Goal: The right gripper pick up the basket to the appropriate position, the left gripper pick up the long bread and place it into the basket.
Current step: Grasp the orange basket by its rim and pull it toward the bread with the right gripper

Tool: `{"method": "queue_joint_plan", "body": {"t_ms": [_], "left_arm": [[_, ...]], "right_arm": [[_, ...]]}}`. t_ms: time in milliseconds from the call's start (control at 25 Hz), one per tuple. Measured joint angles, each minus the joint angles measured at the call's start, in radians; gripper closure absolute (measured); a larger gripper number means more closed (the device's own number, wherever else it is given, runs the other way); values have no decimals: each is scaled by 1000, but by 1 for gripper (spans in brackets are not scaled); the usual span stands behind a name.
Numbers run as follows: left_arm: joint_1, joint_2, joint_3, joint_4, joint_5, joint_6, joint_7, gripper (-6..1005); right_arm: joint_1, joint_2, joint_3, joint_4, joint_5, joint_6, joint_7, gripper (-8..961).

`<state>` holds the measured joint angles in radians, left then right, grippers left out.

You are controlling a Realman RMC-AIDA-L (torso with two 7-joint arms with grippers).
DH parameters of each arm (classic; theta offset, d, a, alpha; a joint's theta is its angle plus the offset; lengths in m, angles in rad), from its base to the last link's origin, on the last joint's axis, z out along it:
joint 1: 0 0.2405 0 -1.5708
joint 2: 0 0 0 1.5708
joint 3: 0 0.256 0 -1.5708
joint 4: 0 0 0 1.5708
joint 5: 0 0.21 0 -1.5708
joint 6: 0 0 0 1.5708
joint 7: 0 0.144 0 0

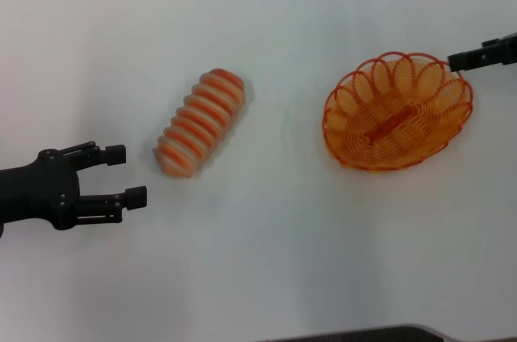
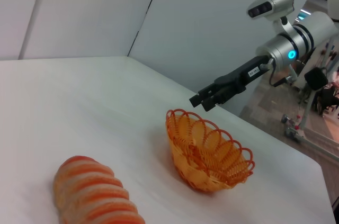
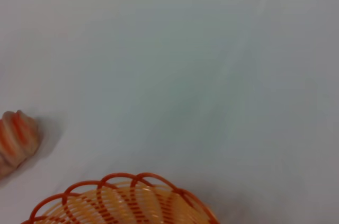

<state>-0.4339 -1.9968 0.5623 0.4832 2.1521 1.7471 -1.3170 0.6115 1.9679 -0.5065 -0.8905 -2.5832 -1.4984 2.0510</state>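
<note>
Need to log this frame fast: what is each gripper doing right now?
Left gripper: open, empty, beside the long bread.
Right gripper: at the basket rim, open.

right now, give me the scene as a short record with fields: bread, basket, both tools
bread: long bread lies on the white table, untouched, left of the basket
basket: basket stands empty on the table, apart from the bread
left tool: left gripper open, near the bread's closer end, not touching it
right tool: right gripper at the basket's far right rim; contact unclear
task state: nothing lifted yet
</note>
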Motion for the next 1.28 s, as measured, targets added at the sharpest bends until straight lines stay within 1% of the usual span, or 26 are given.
{"method": "queue_joint_plan", "body": {"t_ms": [240,760,1000,1120,1200,1280], "left_arm": [[-2,1,1,1,0,-1,1,85],[-2,1,1,2,0,-1,6,88],[-2,1,1,2,0,-2,7,90],[-2,1,1,2,0,-2,8,91],[-2,1,1,2,0,-3,8,91],[-2,1,1,2,0,-6,8,92]], "right_arm": [[17,7,-71,7,-3,11,22,37],[55,15,-96,77,-68,51,29,43],[60,19,-110,81,-72,70,39,58],[60,22,-153,81,-72,101,72,65],[60,23,-168,81,-72,107,81,129],[60,25,-206,81,-72,115,95,193]]}}
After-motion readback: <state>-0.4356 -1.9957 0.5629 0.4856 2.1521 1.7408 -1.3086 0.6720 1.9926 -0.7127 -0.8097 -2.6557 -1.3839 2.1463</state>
